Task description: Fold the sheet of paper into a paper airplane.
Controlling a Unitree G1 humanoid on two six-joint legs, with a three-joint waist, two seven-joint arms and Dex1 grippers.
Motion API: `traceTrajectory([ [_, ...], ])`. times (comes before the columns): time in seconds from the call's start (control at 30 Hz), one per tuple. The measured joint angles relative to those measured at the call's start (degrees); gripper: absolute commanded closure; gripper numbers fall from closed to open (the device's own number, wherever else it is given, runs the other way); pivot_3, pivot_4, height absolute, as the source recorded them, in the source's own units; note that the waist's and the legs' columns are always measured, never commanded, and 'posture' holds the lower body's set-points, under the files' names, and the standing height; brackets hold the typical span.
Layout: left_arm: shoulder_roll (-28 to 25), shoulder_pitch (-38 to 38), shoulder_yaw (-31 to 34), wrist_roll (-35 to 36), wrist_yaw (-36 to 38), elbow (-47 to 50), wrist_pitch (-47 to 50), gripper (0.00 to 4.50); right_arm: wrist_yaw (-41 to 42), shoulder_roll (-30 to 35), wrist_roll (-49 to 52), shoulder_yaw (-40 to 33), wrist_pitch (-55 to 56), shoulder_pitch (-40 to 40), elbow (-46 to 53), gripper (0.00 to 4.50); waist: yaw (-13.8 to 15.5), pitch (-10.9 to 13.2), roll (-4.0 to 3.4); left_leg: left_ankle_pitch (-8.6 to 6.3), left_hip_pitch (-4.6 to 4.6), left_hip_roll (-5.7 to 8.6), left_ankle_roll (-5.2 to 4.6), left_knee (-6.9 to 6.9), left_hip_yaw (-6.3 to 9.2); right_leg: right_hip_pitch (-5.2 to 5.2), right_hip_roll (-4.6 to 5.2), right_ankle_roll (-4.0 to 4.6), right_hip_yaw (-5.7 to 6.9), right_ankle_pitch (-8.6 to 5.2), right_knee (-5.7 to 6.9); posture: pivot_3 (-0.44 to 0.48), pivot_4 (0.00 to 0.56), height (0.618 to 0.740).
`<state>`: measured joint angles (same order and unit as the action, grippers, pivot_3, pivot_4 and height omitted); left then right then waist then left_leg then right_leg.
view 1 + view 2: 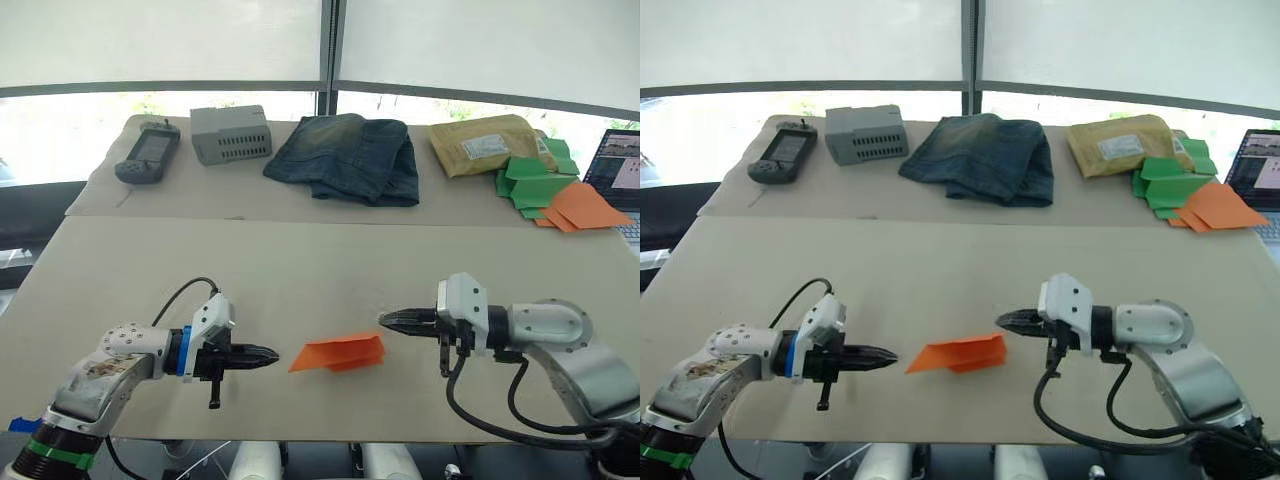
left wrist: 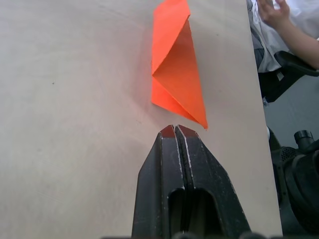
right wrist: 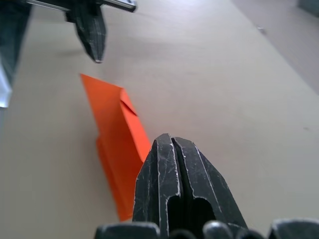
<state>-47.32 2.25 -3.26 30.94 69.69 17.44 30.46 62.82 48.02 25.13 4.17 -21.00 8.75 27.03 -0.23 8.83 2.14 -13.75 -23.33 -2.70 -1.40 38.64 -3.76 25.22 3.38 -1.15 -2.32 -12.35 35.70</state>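
1. Two grippers face each other across the near table, with the paper airplane lying flat between them.
2. Paper airplane: bright orange, folded to a slim wedge with layered flaps; pointed end toward the left gripper, blunt end toward the right gripper. It rests on the table, touched by neither gripper.
3. Left gripper: fingers pressed together, nothing between them. Tip sits just beside the airplane's point, apart from it; the left wrist view shows a narrow gap of bare table between tip and paper.
4. Right gripper: fingers likewise closed on nothing. Tip hovers near the airplane's blunt end, slightly farther from the robot than the paper. In the right wrist view the airplane runs from beside this gripper toward the left gripper.
5. Far table, from left to right: dark handheld device, grey box, folded jeans, padded yellow envelope, green paper shapes, paler orange flat pieces. Laptop at the right edge.
6. Left wrist view: a person's hand and forearm beyond the table edge.
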Motion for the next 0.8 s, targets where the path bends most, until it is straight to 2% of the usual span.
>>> traceTrajectory([
  [0.07, -0.73, -0.22, 1.15, 0.66, 0.06, 0.59, 0.19, 4.50, 2.46, 2.15, 0.97, 2.25, -3.21, 1.14, 1.36, 4.46, 0.11, 0.05, 0.04, -0.02, -0.01, -0.01, 0.00, 0.00, -0.03, 0.03, 0.00, 0.08, 0.01, -0.09, 0.08, 0.000, 0.150, 0.722],
  [0.23, -2.60, -3.01, 5.50, 1.25, -0.79, 2.82, 1.07, 4.50, 3.28, 2.50, -0.46, 8.89, -7.43, 3.03, 3.84, 4.46, 0.04, 0.07, 0.05, -0.05, 0.04, -0.04, 0.04, 0.01, -0.01, 0.04, 0.03, 0.10, 0.01, -0.13, 0.11, 0.000, 0.150, 0.722],
  [0.33, -2.59, -6.08, 6.97, 2.09, -1.77, 4.62, 1.43, 4.50, 1.84, 0.08, -3.68, 12.06, -7.42, 5.18, 2.77, 4.46, -0.15, 0.10, 0.09, -0.05, 0.04, -0.03, 0.04, 0.09, 0.02, 0.04, 0.04, 0.09, 0.00, -0.12, 0.15, 0.000, 0.150, 0.722],
  [0.47, -1.52, -9.80, 8.28, 2.30, -4.95, 6.99, 2.18, 4.50, -1.29, -5.49, -9.61, 15.22, -4.22, 10.61, -5.31, 4.46, -0.44, 0.13, 0.12, -0.04, 0.08, -0.03, 0.05, 0.19, 0.00, 0.03, 0.04, 0.11, -0.02, -0.09, 0.23, 0.000, 0.150, 0.722],
  [0.6, 0.45, -13.45, 8.32, 2.40, -8.43, 9.50, 2.28, 4.50, -2.31, -9.07, -12.62, 15.64, -2.15, 13.81, -12.07, 4.46, -0.27, 0.14, 0.13, -0.05, 0.04, -0.02, 0.05, 0.16, -0.11, 0.04, 0.03, 0.14, 0.00, -0.08, 0.25, 0.000, 0.150, 0.722],
  [0.8, 1.35, -15.58, 7.93, 2.40, -10.23, 10.75, 2.24, 4.50, -1.44, -9.05, -11.26, 12.59, -2.58, 17.74, -15.16, 4.46, -0.09, 0.14, 0.12, -0.05, 0.04, -0.02, 0.05, 0.14, -0.16, 0.05, 0.02, 0.29, 0.04, 0.00, 0.29, 0.000, 0.150, 0.722],
])
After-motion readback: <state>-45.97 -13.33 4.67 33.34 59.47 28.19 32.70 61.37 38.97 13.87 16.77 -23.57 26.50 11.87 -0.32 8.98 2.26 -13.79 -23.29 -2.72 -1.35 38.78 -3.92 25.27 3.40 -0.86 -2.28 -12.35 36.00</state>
